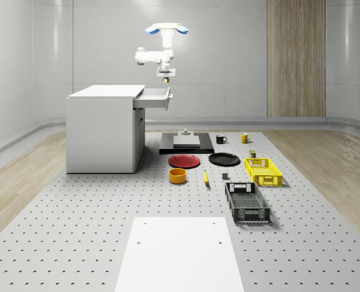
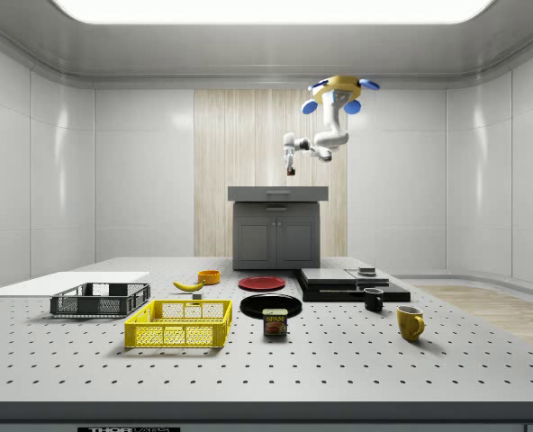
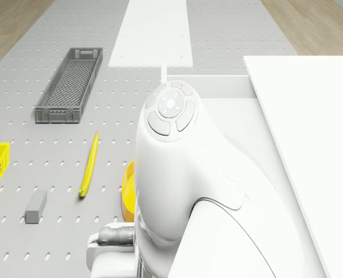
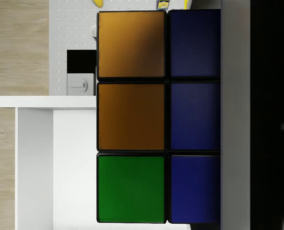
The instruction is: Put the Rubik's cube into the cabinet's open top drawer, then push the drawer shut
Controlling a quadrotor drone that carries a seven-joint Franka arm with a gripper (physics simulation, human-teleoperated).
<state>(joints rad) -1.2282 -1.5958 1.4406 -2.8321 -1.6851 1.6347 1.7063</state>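
The drone (image 1: 166, 28) hovers above the white cabinet's (image 1: 101, 131) open top drawer (image 1: 153, 97), with the arm hanging down from it. My gripper (image 1: 166, 75) is a short way above the drawer's outer end and is shut on the Rubik's cube (image 1: 166, 79). In the wrist view the cube (image 4: 132, 115) shows orange, green and dark blue tiles close up, with the drawer's white inside (image 4: 75, 167) below it. The side view has the gripper (image 2: 291, 167) above the cabinet (image 2: 276, 225). In the drone view the arm's white link (image 3: 177, 168) hides the gripper.
On the perforated table in front of the cabinet lie a red plate (image 1: 184, 160), a black plate (image 1: 224, 159), an orange bowl (image 1: 177, 176), a banana (image 1: 205, 177), a yellow crate (image 1: 263, 171) and a black crate (image 1: 247, 202). A black platform (image 1: 186, 143) and two mugs stand farther back.
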